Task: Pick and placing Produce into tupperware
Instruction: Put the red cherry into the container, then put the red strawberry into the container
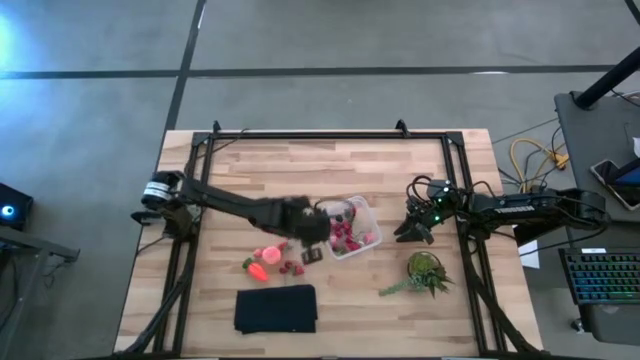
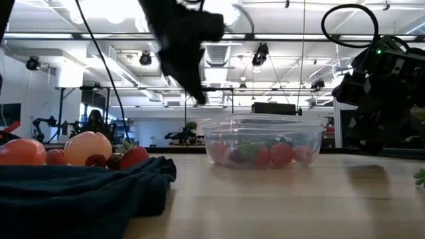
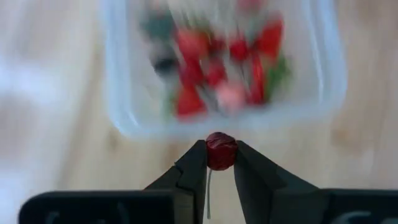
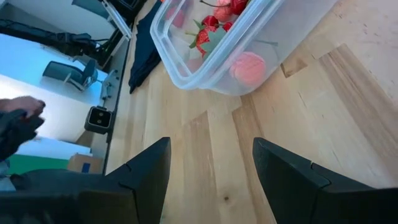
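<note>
Red produce piece (image 3: 221, 150) in left gripper (image 3: 220, 155)

I see both my arms as dark, near-black jointed links, the left arm (image 1: 235, 206) carrying a pale silver-white cylindrical housing at its base end, off the wooden table's (image 1: 300, 160) left edge. The right arm (image 1: 500, 205), by the table's right edge, has black cables looping over its wrist and small green lights glowing there. Each gripper is matte black plastic: the left gripper (image 3: 221, 163) has slim fingers tapering to narrow tips from a blocky body, and the right gripper (image 4: 211, 163) has broad, flat-faced, angular fingers (image 4: 146, 174).
</note>
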Robot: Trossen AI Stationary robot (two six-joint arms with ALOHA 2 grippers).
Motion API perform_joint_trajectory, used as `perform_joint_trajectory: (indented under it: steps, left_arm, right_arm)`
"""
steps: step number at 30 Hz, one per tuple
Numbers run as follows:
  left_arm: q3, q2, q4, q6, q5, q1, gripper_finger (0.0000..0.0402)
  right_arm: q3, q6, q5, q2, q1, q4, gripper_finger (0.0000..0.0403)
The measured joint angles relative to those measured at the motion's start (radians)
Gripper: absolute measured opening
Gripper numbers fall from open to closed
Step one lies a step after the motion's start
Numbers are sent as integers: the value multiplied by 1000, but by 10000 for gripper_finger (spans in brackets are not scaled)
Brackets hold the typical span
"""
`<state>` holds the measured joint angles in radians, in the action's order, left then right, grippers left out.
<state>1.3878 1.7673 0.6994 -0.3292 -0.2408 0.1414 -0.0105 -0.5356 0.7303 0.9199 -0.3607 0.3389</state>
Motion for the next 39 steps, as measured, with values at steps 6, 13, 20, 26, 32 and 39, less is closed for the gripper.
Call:
perform_joint_trajectory:
  steps: [6,13,20,26,32,39]
  left_arm:
    - [75,16,-305,189,159,-89,52]
    - [106,131,-336,8,378,-146,100]
    - [104,105,-256,-58,345,-143,188]
    - [94,-31,85,32,301,-126,205]
    - [-14,-100,338,99,227,-53,205]
    - [-176,-113,194,-36,224,-24,205]
  right_arm:
    - [0,-16,0,0,0,0,219]
    - [0,-41,1,0,0,-23,219]
    - [0,-42,2,0,0,-48,219]
    - [0,-26,1,0,0,-48,219]
    - [0,-4,-2,3,0,-50,219]
    - [0,2,-25,15,0,-50,219]
